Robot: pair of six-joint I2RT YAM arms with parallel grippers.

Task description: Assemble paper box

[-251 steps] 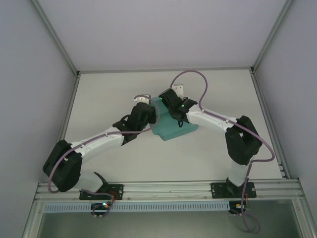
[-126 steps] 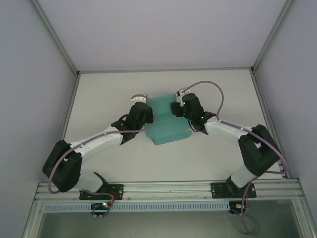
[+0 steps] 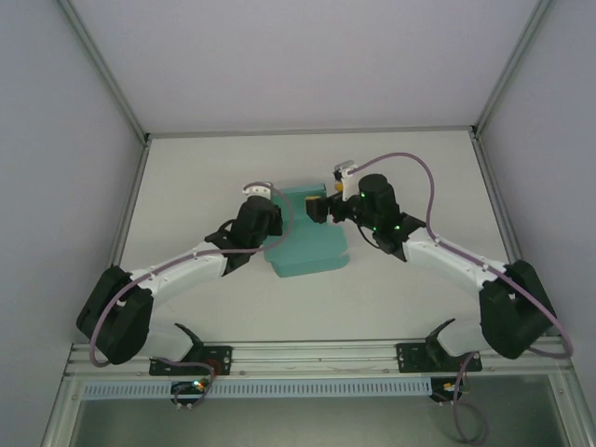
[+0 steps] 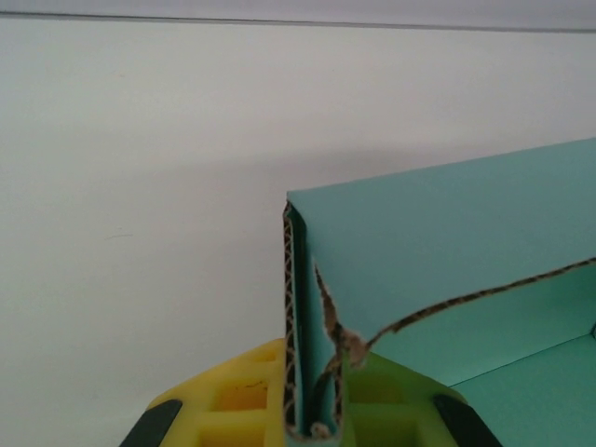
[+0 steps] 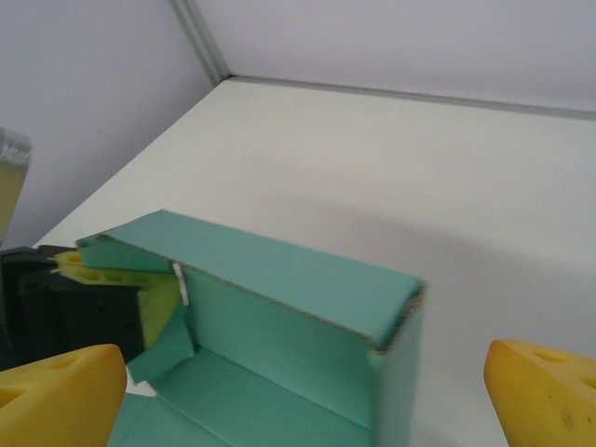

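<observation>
Top external: set high above the near edge of the table [image 3: 205, 168], facing steeply down on the whole of it from far off. Left wrist: low behind the left hand [image 4: 312, 414], tilted down across the table, very close to the paper box [image 4: 447, 242]. Right wrist: behind the right hand [image 5: 307, 391], tilted down, near the same paper box, shared with both other views.

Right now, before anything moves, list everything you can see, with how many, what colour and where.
paper box: one, teal-green, mid-table, walls partly folded up
table: one, white, under everything
rail: one, silver, along the near edge
arms: two, white and black, reaching in from the near corners
cables: two, purple, one looping along each arm
left tool: one, yellow fingers, shut on a box wall
right tool: one, yellow fingers, open, astride a box corner
</observation>
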